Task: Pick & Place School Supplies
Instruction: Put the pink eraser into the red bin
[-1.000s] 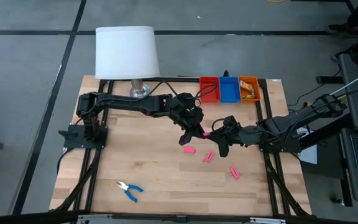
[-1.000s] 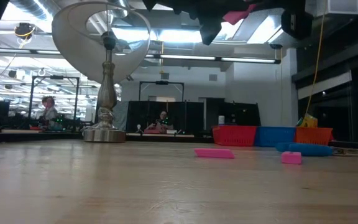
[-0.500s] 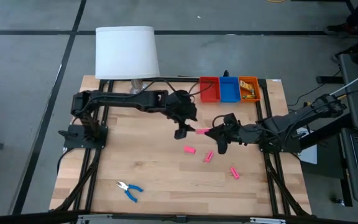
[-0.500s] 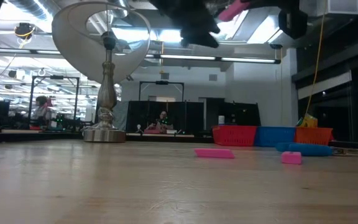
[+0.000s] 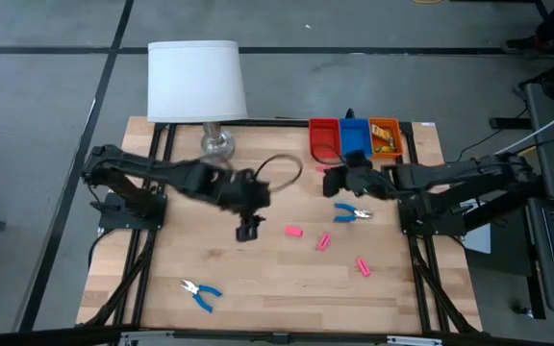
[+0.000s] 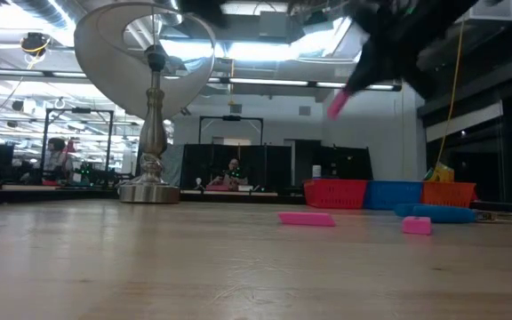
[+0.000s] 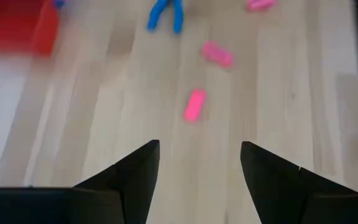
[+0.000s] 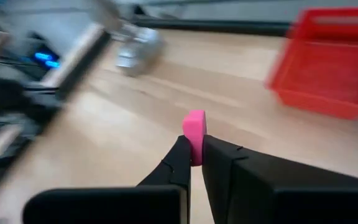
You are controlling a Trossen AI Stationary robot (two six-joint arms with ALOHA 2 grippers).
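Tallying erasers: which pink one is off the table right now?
The eraser pinched in the right tool, near the red tray. The other three lie on the table.

You see pink erasers [image 5: 293,231], blue-handled pliers [image 5: 201,291], red [image 5: 323,129], blue [image 5: 355,135] and orange trays [image 5: 385,128], a white lampshade [image 5: 196,80].

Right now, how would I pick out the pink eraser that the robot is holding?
Find the red tray at the table's far edge. Just in front of it hangs the right gripper, jaws shut on a pink eraser. It alone is lifted; the other pink erasers lie flat on the wood.
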